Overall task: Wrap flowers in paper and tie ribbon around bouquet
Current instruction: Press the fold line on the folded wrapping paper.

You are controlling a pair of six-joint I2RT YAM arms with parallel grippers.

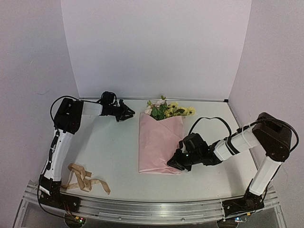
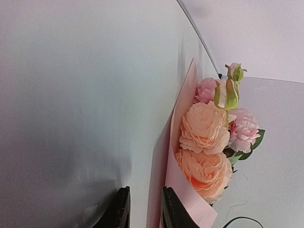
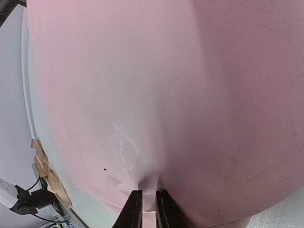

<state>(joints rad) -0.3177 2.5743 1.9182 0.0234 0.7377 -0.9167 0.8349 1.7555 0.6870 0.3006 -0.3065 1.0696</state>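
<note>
White table [image 1: 114,154], right hand [image 1: 174,164] tight on the paper [image 1: 156,137]; left hand [image 1: 128,114] narrowly open, empty.

White table [image 1: 114,152], matte, lightly scuffed. Plain white back wall [image 1: 156,47] stands upright along its far edge, with a dark seam [image 1: 199,99] where the two meet. White side panel left [image 1: 28,71] and white side panel right [image 1: 275,61] close in the space. Ribbed aluminium rail [image 1: 152,209] runs along the near table edge. Small lit indicator dots sit under the rail, one left [image 1: 78,220], one right [image 1: 237,219].
</note>
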